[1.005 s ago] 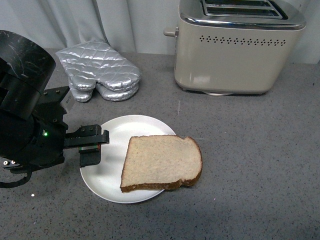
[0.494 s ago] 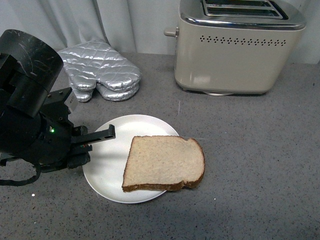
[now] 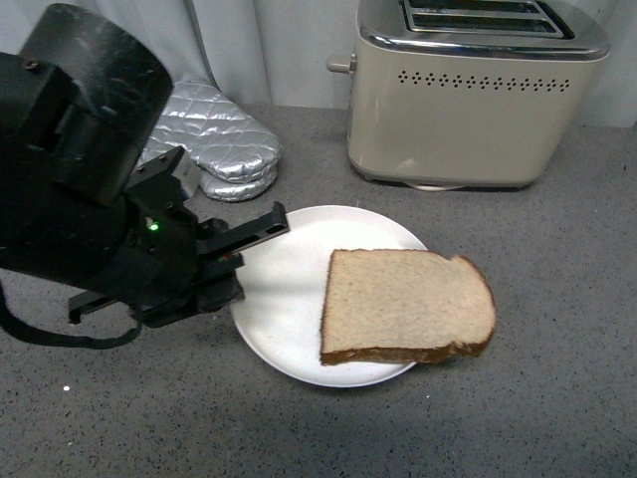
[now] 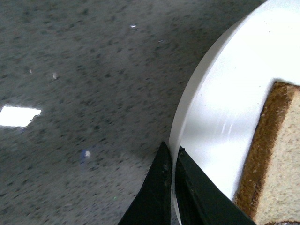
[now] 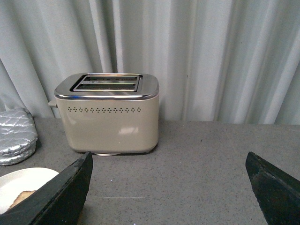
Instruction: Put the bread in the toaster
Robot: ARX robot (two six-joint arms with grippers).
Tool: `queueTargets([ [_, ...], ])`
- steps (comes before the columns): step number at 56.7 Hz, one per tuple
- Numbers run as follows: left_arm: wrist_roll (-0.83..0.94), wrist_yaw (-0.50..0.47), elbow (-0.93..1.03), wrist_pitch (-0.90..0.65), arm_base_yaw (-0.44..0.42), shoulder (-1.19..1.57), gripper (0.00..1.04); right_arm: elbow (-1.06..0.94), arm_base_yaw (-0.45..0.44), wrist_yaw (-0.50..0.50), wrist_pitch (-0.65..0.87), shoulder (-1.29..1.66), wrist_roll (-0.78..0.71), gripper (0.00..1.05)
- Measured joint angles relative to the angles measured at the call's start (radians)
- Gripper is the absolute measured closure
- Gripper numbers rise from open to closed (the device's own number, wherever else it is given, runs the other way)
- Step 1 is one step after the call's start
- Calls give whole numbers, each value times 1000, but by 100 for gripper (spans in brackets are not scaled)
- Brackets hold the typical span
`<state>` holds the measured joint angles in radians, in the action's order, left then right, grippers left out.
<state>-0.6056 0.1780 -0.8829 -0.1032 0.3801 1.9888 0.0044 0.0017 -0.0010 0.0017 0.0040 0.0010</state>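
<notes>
Bread (image 3: 408, 304) lies flat on the plate (image 3: 284, 299), lower centre-right of front frame, overhanging the plate's right rim. Likely light, soft, floppy, crumbly, so pinch gently at the overhanging crust. Long axis left-right, rounded top pointing right. Left fingers (image 4: 159, 187) clamped on plate rim; right fingers (image 5: 61, 192) wide apart.

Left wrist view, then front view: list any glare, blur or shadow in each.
Left wrist view: a white glare patch on the speckled counter, which looks soft; the bread crust is sharper. Front view: a pale sheen on the toaster side; no clear shadow across the plate.
</notes>
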Motion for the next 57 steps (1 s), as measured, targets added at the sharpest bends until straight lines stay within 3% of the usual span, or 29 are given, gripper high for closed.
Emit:
queueTargets([
  [15, -75, 16, -269, 65, 153, 201, 102, 0, 0, 0, 0, 0, 0, 10],
  [35, -97, 5, -470, 151, 224, 337, 101, 0, 0, 0, 0, 0, 0, 10],
  [47, -104, -65, -407, 92, 212, 290, 70, 0, 0, 0, 0, 0, 0, 10],
  [57, -47, -292, -167, -99, 147, 39, 35, 0, 0, 0, 0, 0, 0, 10],
])
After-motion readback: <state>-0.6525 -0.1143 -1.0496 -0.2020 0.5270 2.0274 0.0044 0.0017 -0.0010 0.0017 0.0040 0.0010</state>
